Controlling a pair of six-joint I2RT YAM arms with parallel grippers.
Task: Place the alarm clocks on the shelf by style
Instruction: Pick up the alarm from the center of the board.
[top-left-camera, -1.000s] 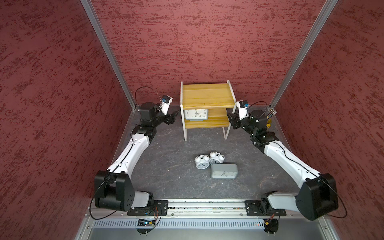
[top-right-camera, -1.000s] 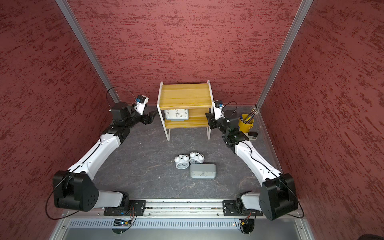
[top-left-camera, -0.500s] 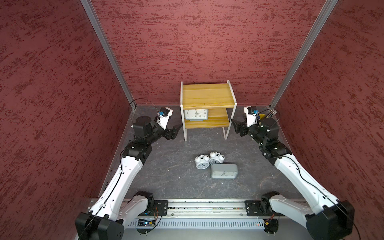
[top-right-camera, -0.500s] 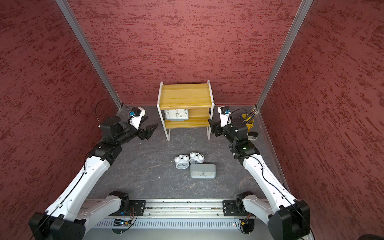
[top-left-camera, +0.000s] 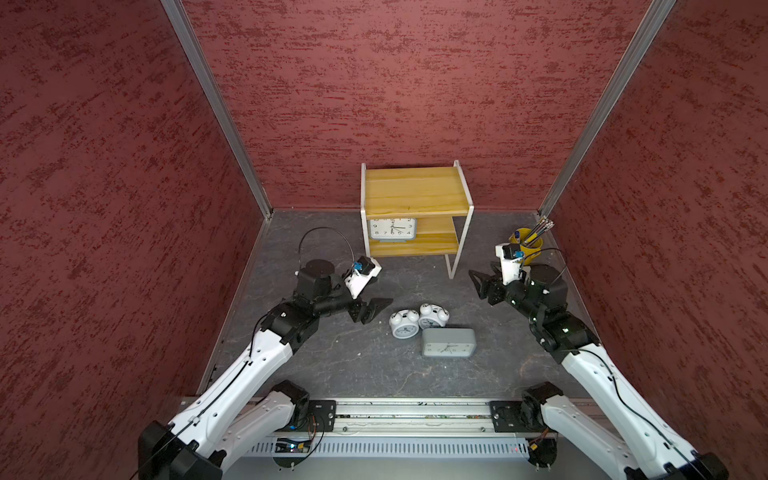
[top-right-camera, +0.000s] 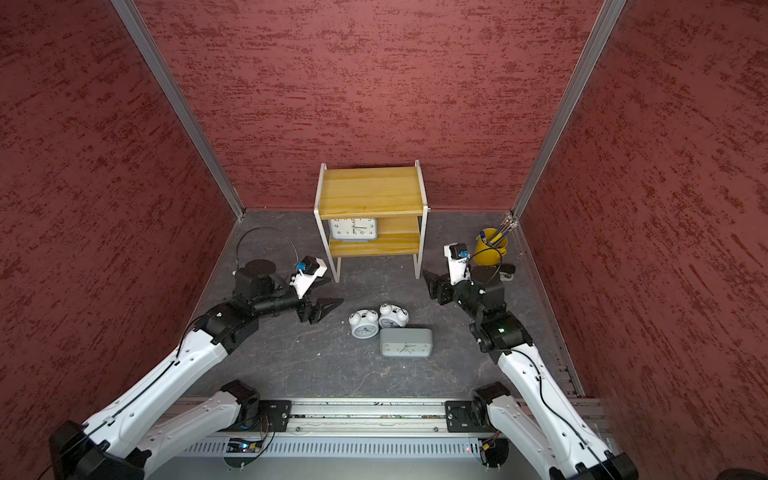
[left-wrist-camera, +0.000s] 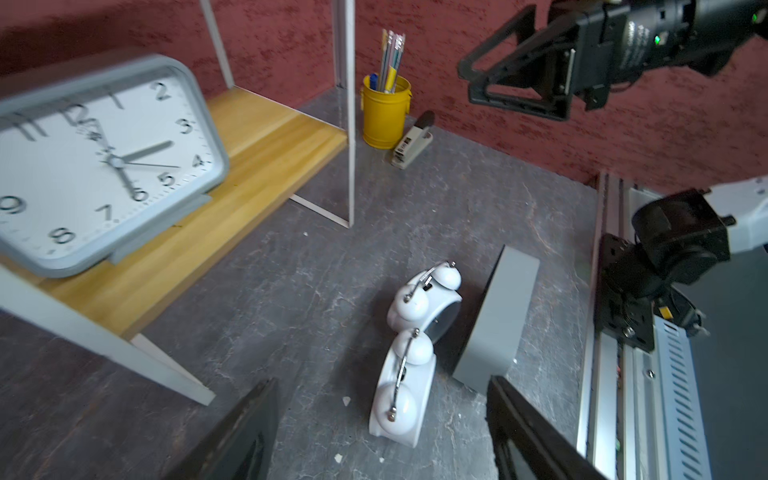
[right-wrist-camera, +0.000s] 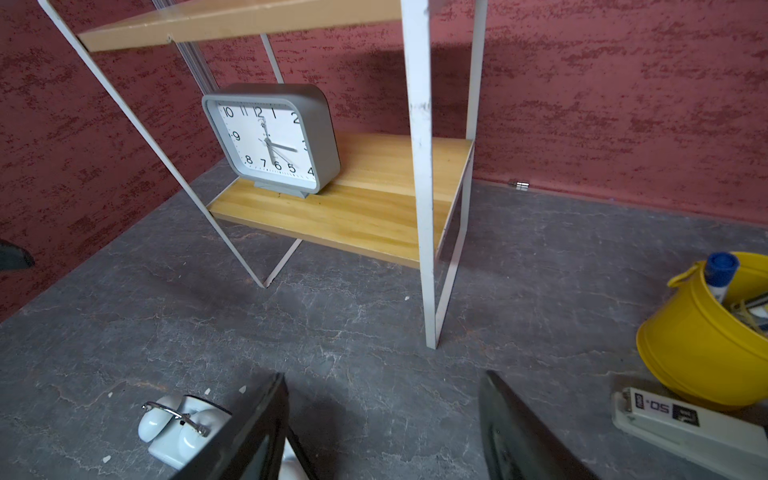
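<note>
Yellow pencil cup (left-wrist-camera: 384, 114), stapler (left-wrist-camera: 411, 143) touching it

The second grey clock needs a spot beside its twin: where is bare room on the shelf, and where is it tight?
The top board is wholly bare. On the lower board, the half beside the standing grey clock is free. The table between it and the twin-bell clocks is bare too. Crowded: those two sit bunched against the lying grey clock.

Soft, even light; faint shadows beneath the shelf (top-left-camera: 415, 191). Top views sharp; left wrist view's near grey clock (left-wrist-camera: 104, 166) is blurred.
</note>
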